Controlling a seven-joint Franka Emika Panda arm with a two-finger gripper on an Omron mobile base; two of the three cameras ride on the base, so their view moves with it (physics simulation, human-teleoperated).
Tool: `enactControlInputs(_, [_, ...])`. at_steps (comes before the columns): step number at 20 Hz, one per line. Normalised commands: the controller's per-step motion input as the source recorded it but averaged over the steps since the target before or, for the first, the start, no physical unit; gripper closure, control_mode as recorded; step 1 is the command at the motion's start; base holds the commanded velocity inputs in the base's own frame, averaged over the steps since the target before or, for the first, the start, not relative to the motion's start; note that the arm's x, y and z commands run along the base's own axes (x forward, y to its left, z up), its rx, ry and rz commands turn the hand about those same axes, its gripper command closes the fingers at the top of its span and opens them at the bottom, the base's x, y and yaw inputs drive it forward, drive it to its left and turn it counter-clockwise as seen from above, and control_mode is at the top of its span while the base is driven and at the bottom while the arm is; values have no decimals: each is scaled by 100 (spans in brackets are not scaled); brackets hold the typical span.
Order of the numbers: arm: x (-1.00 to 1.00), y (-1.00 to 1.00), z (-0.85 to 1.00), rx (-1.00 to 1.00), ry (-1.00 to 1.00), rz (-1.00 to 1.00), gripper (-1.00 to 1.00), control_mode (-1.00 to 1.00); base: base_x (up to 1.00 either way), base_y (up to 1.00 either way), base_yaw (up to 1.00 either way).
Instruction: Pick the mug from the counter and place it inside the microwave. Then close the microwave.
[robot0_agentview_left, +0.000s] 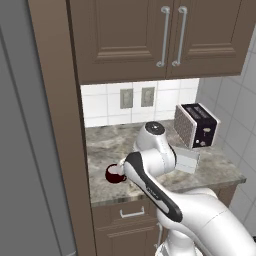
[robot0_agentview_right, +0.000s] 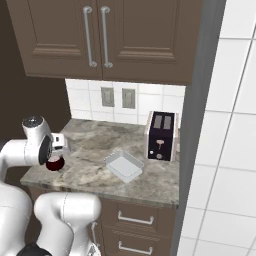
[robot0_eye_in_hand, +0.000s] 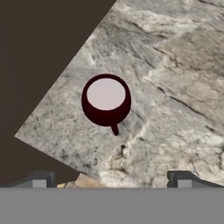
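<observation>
The small dark red mug (robot0_eye_in_hand: 106, 99) with a white inside stands upright on the marbled counter (robot0_eye_in_hand: 175, 87), its little handle pointing toward my fingers. It sits near the counter's front left corner (robot0_agentview_left: 115, 173), (robot0_agentview_right: 55, 163). My gripper (robot0_eye_in_hand: 111, 180) hovers above it, open, with nothing between its dark fingertips (robot0_eye_in_hand: 39, 179). My white arm bends over the counter (robot0_agentview_left: 110, 145) right beside the mug. The microwave is out of view.
A black and steel toaster (robot0_agentview_left: 196, 125), (robot0_agentview_right: 161, 135) stands at the back right. A shallow white tray (robot0_agentview_right: 123, 165) lies mid-counter. A tall brown panel (robot0_agentview_left: 60, 125) borders the counter's left edge, close to the mug. Upper cabinets (robot0_agentview_left: 150, 35) hang overhead.
</observation>
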Motion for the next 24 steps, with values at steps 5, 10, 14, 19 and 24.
enactControlInputs(5, [0, 5, -16, 0, 0, 0, -100, -100, 0, 0, 0])
enactControlInputs(10, [0, 0, -18, 0, 0, 0, -100, -100, 0, 0, 0])
enactControlInputs(14, [0, 0, -21, 0, 0, 0, -100, -100, 0, 0, 0])
enactControlInputs(19, [0, 0, -7, 0, 0, 0, -100, -100, 0, 0, 0])
enactControlInputs(24, [0, 0, 0, 1, -8, 0, -100, -100, 0, 0, 0])
